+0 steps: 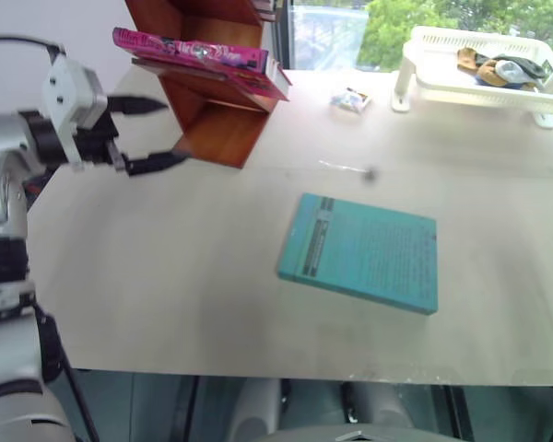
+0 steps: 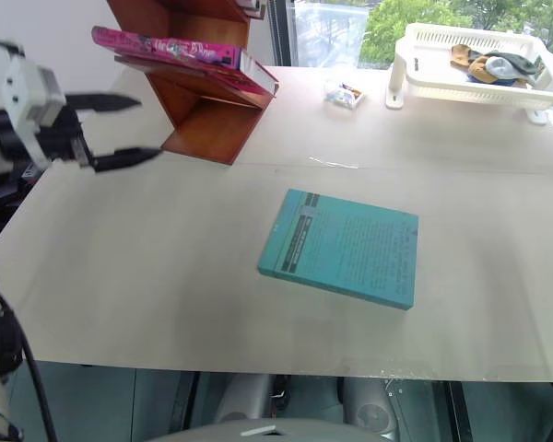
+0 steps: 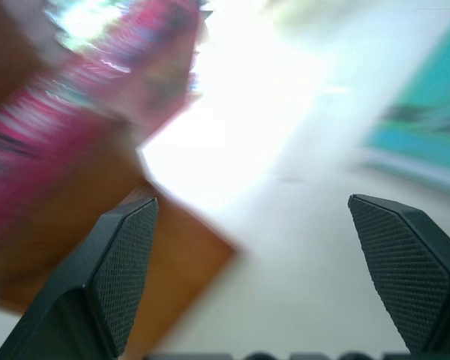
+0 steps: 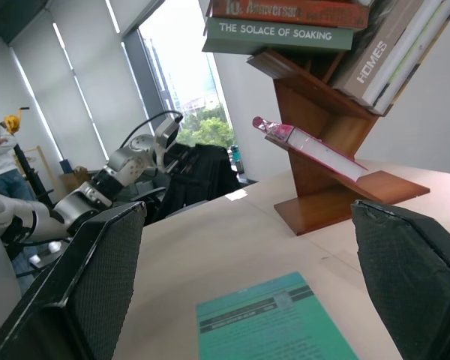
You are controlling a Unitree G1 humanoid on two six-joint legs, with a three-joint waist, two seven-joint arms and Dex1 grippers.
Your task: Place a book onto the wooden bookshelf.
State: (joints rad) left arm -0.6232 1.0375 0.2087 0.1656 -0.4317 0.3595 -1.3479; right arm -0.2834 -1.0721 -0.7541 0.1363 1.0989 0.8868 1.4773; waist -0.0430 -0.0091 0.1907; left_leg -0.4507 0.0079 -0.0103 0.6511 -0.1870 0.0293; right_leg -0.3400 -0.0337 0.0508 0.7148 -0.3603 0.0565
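Now my left gripper (image 1: 147,134) hangs with jaws wide and empty, just beside the reddish-brown slanted-board wooden bookshelf (image 1: 223,115). Resting on that bookshelf's lower slanted board lies the thick bright pink paperback book (image 1: 199,57). My right gripper (image 4: 247,277) also stands wide, holding nothing.

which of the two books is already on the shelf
The thick bright pink paperback; it rests on a slanted board of the reddish-brown wooden bookshelf. The plain teal book lies flat on the table.

left gripper (image 1: 152,134) spread wide, level; right gripper (image 4: 247,281) spread
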